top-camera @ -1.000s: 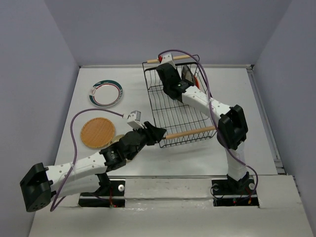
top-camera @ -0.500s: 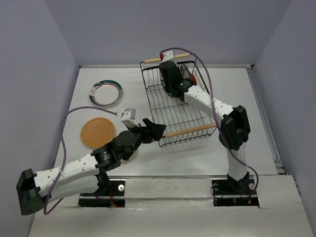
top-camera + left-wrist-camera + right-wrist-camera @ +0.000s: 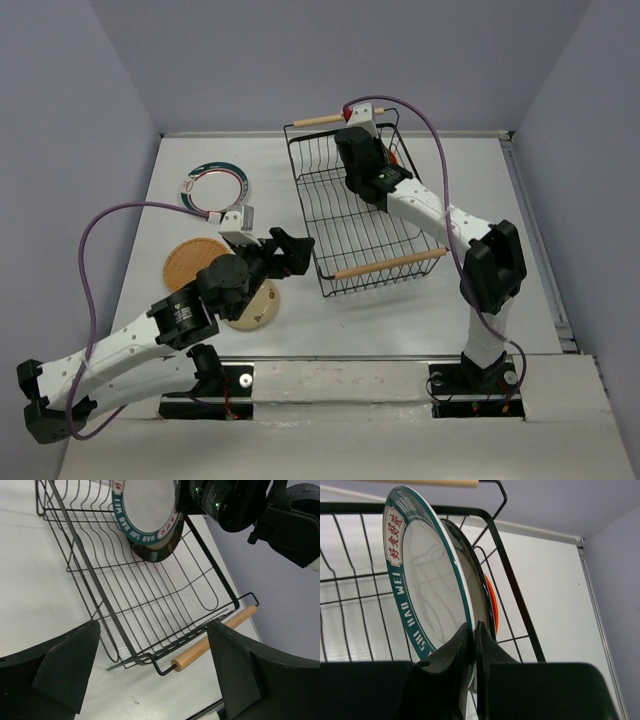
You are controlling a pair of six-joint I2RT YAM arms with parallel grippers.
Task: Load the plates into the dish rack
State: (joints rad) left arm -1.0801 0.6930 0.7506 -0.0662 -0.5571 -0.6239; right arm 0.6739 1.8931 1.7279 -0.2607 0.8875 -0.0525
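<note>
The black wire dish rack sits mid-table. My right gripper is shut on the rim of a white teal-rimmed plate, held upright on edge at the rack's far end; its jaws pinch the near right rim. Behind it stand a dark-rimmed plate and the orange plate. My left gripper is open and empty, just left of the rack's near wooden handle. On the table lie a second teal-rimmed plate, the tan-brown plate and the cream speckled plate.
The rack's far wooden handle is near the back wall. The table's raised edge runs along the right. The left arm's purple cable loops over the table's left side.
My left gripper has drawn back left from the rack's near handle, uncovering the cream plate. My right gripper has shifted right along the rack's far end with the teal-rimmed plate.
</note>
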